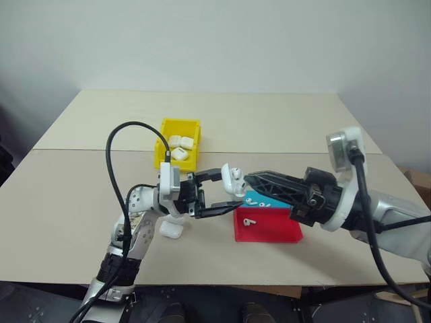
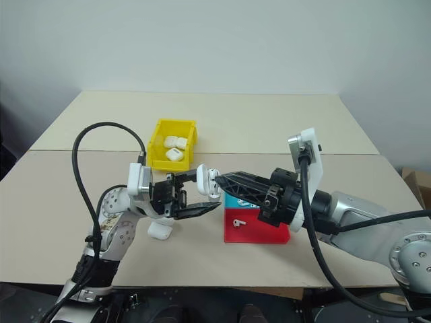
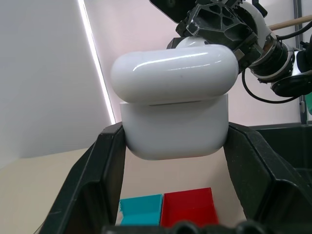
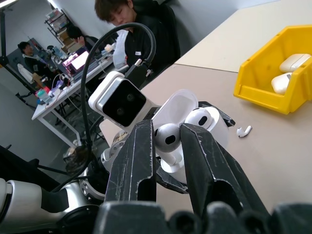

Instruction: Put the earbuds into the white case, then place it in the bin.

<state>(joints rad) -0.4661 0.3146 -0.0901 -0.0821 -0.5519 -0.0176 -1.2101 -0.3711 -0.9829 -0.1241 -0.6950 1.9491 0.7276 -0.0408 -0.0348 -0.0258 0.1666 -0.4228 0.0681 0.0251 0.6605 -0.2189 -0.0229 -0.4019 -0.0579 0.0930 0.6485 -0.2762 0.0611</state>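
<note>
Between my right gripper's (image 4: 168,146) two black fingers sits one earbud (image 4: 167,135), pinched by its head, w/ the stem aimed down at the white case (image 4: 214,127). Second earbud (image 4: 199,117) already sits in its socket, as far as the right wrist view shows. Lid is flipped up and open behind them.

My left gripper (image 1: 217,192) is clamped on the case body, holding it up off the table (image 1: 269,128), about mid-way btwn the bin (image 1: 176,128) and the red tray (image 1: 269,232). Left wrist view shows the case (image 3: 174,124) wedged tight btwn both fingers.

Progress, my read: one bud in, the other at the mouth of the case but not seated yet. So step one is roughly half done. Left to do: push this bud home, let go, shut the lid, then carry the case to the yellow bin and drop it.

Bin already holds three white cases (image 1: 180,145), so earlier rounds look finished. Another case (image 1: 171,229) lies on the table just below my left gripper. A loose earbud (image 1: 249,220) lies on the red tray; a teal tray (image 1: 259,199) sits right behind it, mostly hidden by my right arm. One more loose bud (image 4: 243,130) lies on the table near the bin.

People sit at desks in the background of the right wrist view.
</note>
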